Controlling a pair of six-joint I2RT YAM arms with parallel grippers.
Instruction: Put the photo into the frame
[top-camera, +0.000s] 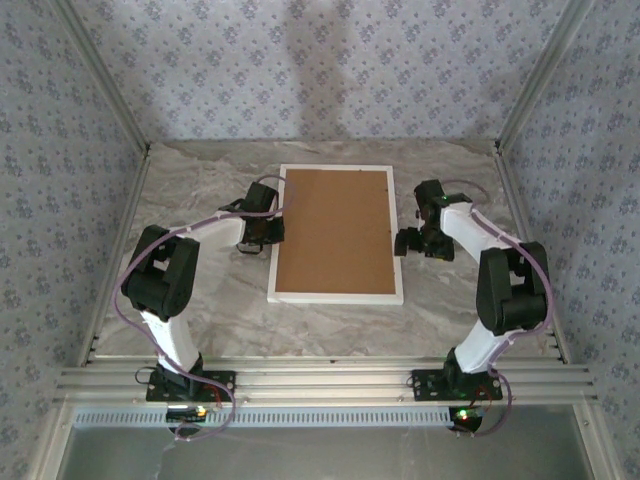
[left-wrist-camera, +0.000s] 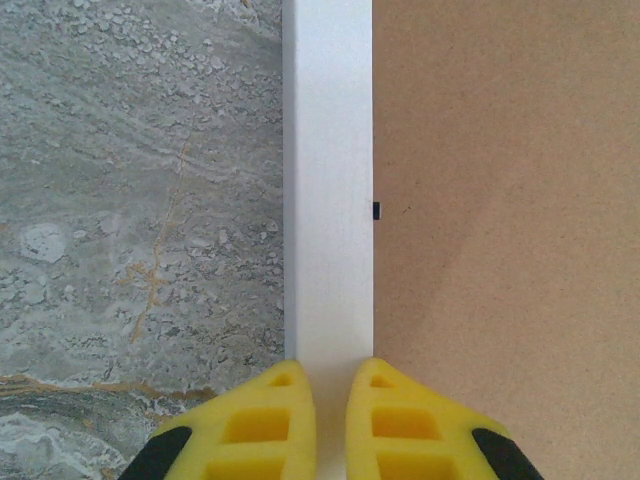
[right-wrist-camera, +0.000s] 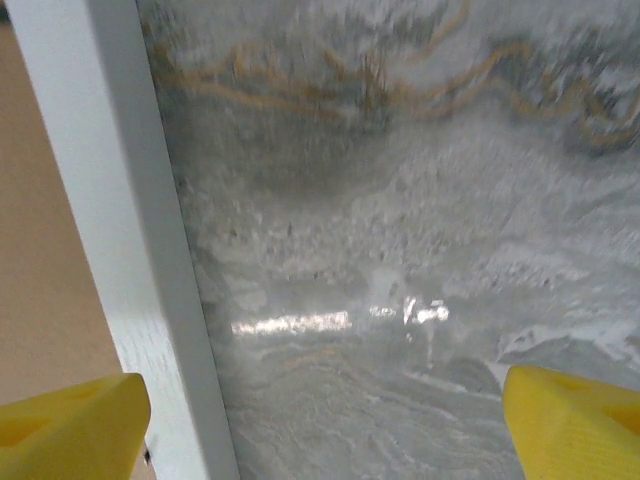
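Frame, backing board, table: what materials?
frame: white paint, satin; faint grain in the right wrist view, so likely wood or MDF. board: matte brown fibreboard, finely speckled. table: glossy marble look with glare; stone or printed laminate, can't tell.

white frame (top-camera: 336, 296), brown board (top-camera: 336, 230) inside, left end effector (top-camera: 272, 238) prob. at edge
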